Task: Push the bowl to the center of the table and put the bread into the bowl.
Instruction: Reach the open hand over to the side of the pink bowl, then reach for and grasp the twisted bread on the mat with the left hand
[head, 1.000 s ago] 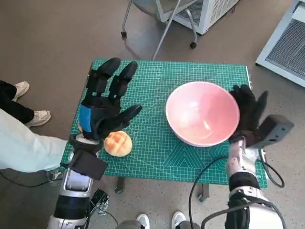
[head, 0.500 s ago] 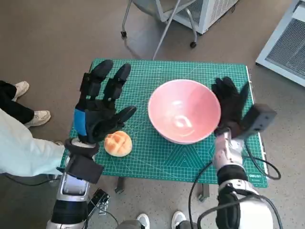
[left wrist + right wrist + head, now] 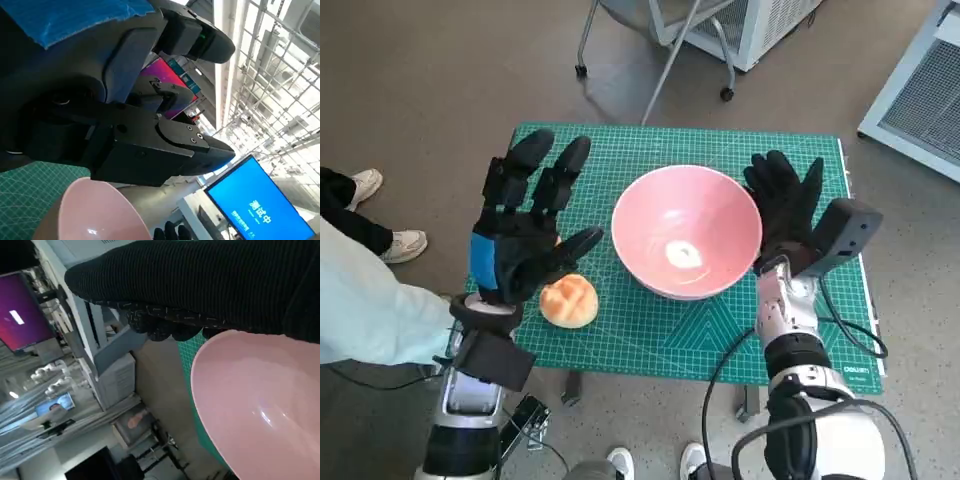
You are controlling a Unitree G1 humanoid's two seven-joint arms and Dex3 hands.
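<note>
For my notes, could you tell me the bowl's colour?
The bowl is pale pink, clearest in the head view.

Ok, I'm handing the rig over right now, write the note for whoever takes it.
Left robot hand: open, fingers spread, raised over the table's left side above the bread, holding nothing.
Right robot hand: open, flat against the right outer wall of the pink bowl.
Bowl: upright, empty, about mid-table on the green mat, slightly right of centre.
Bread: on the mat near the front left edge, apart from the bowl.
Done: bowl push looks nearly finished.
Left: confirm centring, then pick up the bread and put it in the bowl.
</note>
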